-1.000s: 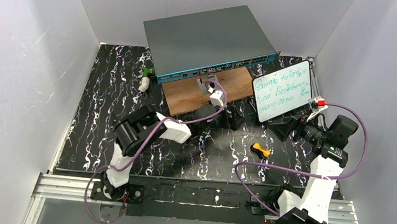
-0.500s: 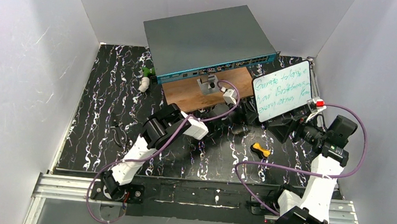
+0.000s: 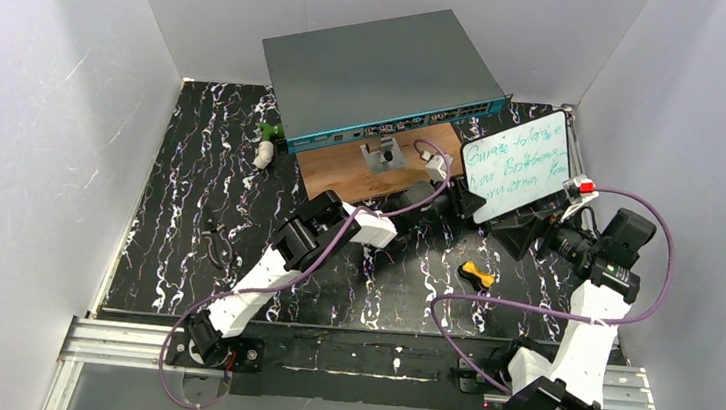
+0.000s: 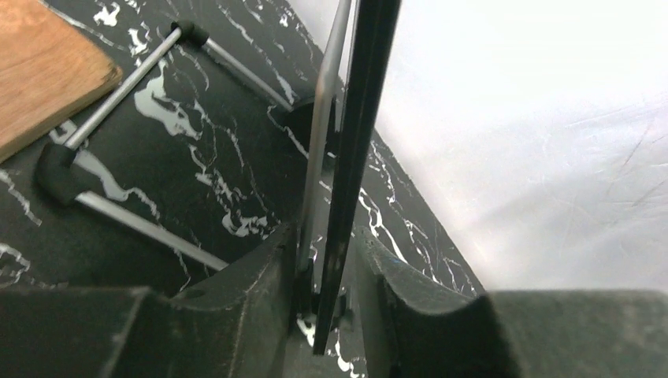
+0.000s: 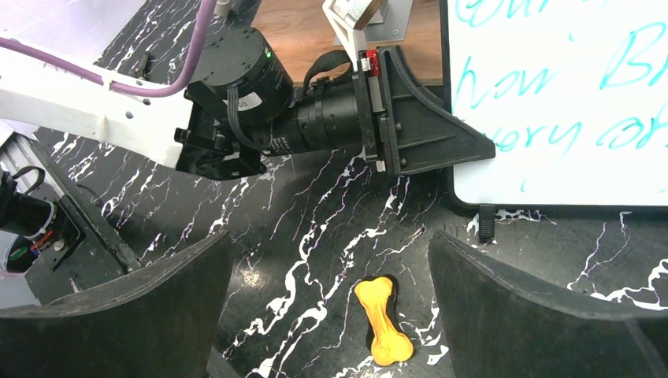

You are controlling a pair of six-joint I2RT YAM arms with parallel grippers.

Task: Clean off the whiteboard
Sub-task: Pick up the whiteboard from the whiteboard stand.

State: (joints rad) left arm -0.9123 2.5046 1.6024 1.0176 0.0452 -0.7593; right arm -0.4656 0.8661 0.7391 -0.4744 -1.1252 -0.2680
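The whiteboard (image 3: 516,167) stands propped right of centre, its written face toward the frame's bottom and its long axis rising toward the upper right. The left gripper (image 4: 324,264) straddles its left edge with the jaws mostly closed; I cannot tell whether they pinch it. The right gripper (image 5: 331,311) gapes empty below it.

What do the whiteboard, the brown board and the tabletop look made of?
The whiteboard: smooth white coated panel, thin dark rim; green ink sits on top. The brown board: wood, matte, visible grain, possibly laminate. The tabletop: black marble-look, white veins; likely printed sheet, not certain.
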